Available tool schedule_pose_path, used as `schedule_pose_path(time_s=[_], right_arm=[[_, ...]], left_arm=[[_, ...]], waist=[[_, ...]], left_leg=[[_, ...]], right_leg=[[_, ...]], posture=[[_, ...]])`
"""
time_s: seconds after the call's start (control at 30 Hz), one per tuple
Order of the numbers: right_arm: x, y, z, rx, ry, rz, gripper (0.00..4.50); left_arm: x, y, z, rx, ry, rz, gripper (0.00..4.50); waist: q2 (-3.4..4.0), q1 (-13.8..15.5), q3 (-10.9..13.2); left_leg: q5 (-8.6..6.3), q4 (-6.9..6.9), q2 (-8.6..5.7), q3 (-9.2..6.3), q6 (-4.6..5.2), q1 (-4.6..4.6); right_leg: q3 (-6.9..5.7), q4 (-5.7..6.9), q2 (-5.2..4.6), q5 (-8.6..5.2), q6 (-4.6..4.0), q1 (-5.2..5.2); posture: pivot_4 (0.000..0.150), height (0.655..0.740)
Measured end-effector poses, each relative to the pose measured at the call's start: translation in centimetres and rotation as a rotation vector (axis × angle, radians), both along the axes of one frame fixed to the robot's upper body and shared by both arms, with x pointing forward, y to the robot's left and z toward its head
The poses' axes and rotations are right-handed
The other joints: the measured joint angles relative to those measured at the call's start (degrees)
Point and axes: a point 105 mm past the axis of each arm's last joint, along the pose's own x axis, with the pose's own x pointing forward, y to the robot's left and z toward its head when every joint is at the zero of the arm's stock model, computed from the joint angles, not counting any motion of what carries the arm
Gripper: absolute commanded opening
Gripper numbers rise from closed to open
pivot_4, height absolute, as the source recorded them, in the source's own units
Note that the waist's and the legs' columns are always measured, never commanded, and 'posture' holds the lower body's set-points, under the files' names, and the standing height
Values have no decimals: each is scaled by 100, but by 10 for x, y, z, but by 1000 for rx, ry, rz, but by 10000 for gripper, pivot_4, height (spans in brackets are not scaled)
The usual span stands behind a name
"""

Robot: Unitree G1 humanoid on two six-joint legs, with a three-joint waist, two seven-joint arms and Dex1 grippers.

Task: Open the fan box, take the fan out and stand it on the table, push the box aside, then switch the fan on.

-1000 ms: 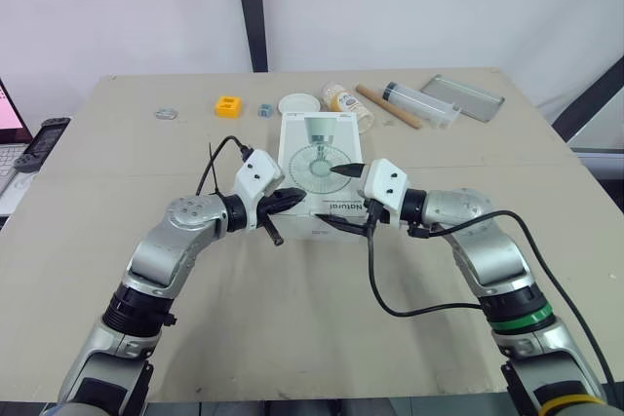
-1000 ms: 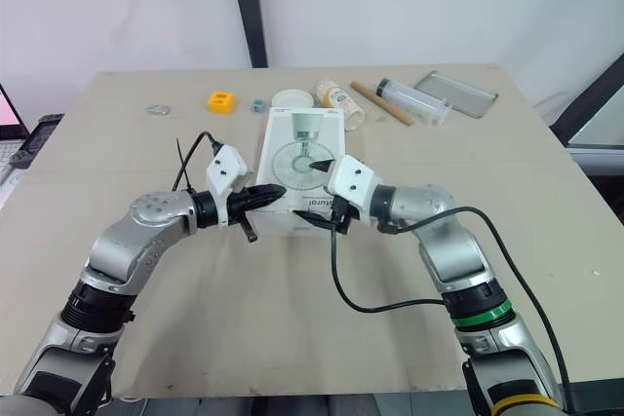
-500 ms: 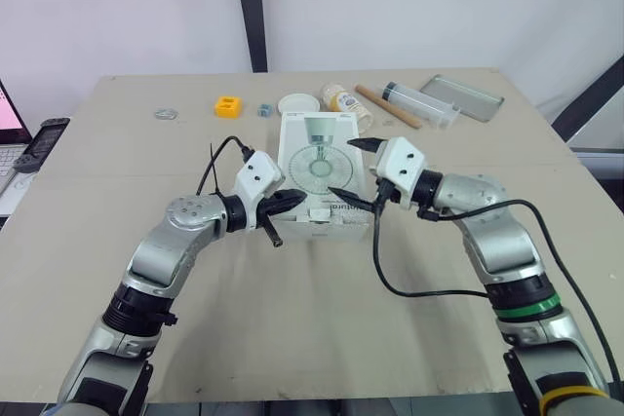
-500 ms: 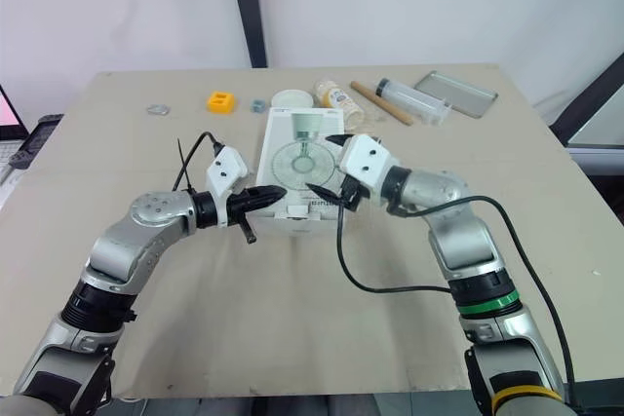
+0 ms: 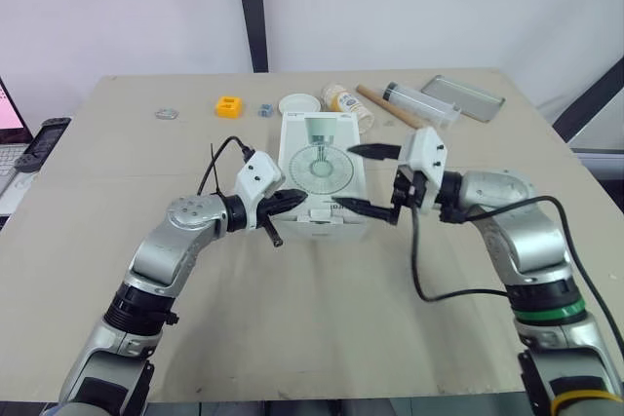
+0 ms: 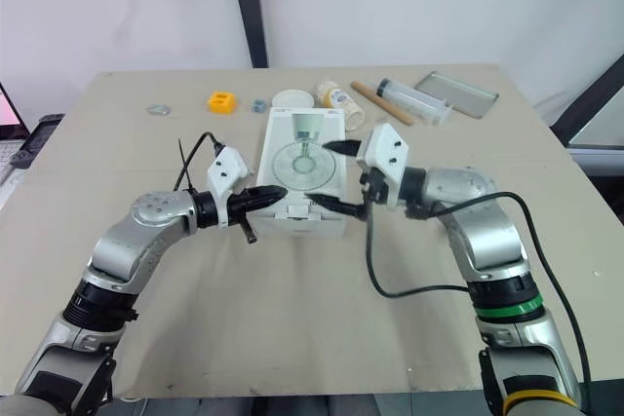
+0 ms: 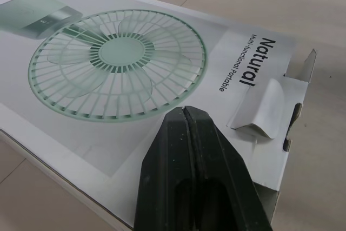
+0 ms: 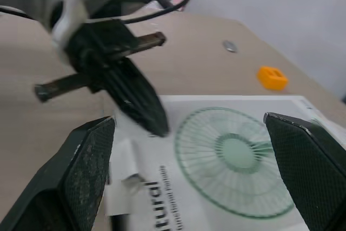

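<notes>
The white fan box [image 5: 322, 143] lies flat mid-table, a green fan printed on its top. Its near-end flap [image 7: 266, 107] stands partly open and bent up. My left gripper [image 5: 297, 200] is shut, its tip resting on the box top at the near left corner; the same tip [image 7: 186, 111] sits just beside the printed fan. My right gripper [image 5: 342, 176] is open wide at the box's right side. One of its fingers reaches over the box top and the other hangs by the near right corner, nothing between them. The right wrist view looks across the box [image 8: 232, 155] at the left gripper [image 8: 138, 104].
Along the far side lie an orange block [image 5: 228, 104], a white lid [image 5: 298, 103], a jar [image 5: 348, 101], a wooden rod [image 5: 388, 106], a clear tube [image 5: 419, 102] and a metal tray [image 5: 462, 96]. A black device [image 5: 44, 139] sits at the left edge.
My right gripper has drawn back from the box's near end, swung to its right side and opened wider. The near-end flap now stands open. The left gripper has stayed put.
</notes>
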Motion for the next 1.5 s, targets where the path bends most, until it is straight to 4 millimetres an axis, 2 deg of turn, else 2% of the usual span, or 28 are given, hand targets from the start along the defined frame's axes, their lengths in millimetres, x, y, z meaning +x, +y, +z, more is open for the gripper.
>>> schedule_pose_path(time_s=[0.03, 0.07, 0.3, 0.33, 0.67, 0.9, 1.0, 1.27, 1.5], right_arm=[[-5, -2, -5, -13, 23, 15, 45000], [-11, -5, -18, -30, 69, 26, 45000], [-24, -9, -43, -85, 125, 54, 45000], [-34, -7, -56, -111, 158, 88, 45000], [-57, -9, -83, -182, 252, 145, 45000], [-77, -22, -102, -240, 397, 155, 45000], [-74, -24, -103, -212, 400, 123, 45000], [-46, -51, -111, -199, 350, -37, 45000], [-33, -40, -103, -121, 307, -73, 45000]], left_arm=[[0, 0, 0, -1, -1, 1, 482], [1, 0, 0, -1, -6, 3, 482], [2, 0, 0, -4, -8, 10, 482], [2, 0, 0, -3, -8, 12, 482], [3, 1, 0, -2, -6, 18, 482], [3, 2, 0, -1, -5, 21, 482], [4, 2, -1, -1, -3, 25, 482], [4, 2, -1, 1, 4, 26, 482], [4, 1, -1, 0, 4, 25, 482]], waist=[[0, 2, 0], [-1, 2, 0], [-1, 2, -1], [-1, 2, -1], [-1, 4, -1], [-2, 7, -2], [-2, 7, -2], [-3, 6, -2], [-3, 7, -3]], left_leg=[[0, 0, 0, -3, 0, 1], [0, 0, -1, 0, 1, 1], [0, 1, 0, 0, 0, 2], [0, 1, 0, 0, 0, 2], [0, 4, 0, 0, 0, 5], [0, 5, 0, 0, 1, 7], [0, 6, 1, 0, 1, 10], [0, 6, 1, 1, 1, 13], [1, 6, 0, -1, -1, 13]], right_leg=[[-2, 0, 0, 0, 0, 2], [-1, 0, 0, 0, 0, 2], [0, 1, 0, 0, 0, 2], [0, 1, 0, 0, 0, 2], [0, 0, 1, 1, 1, 6], [1, -1, 2, 1, 1, 11], [1, -1, 5, 1, 1, 14], [1, -1, 6, 1, 1, 16], [1, -1, 5, 1, 2, 17]], posture=[[1500, 7400], [1500, 7400], [1500, 7400], [1500, 7400], [1500, 7400], [1500, 7400], [1500, 7400], [1500, 7400], [1500, 7400]])
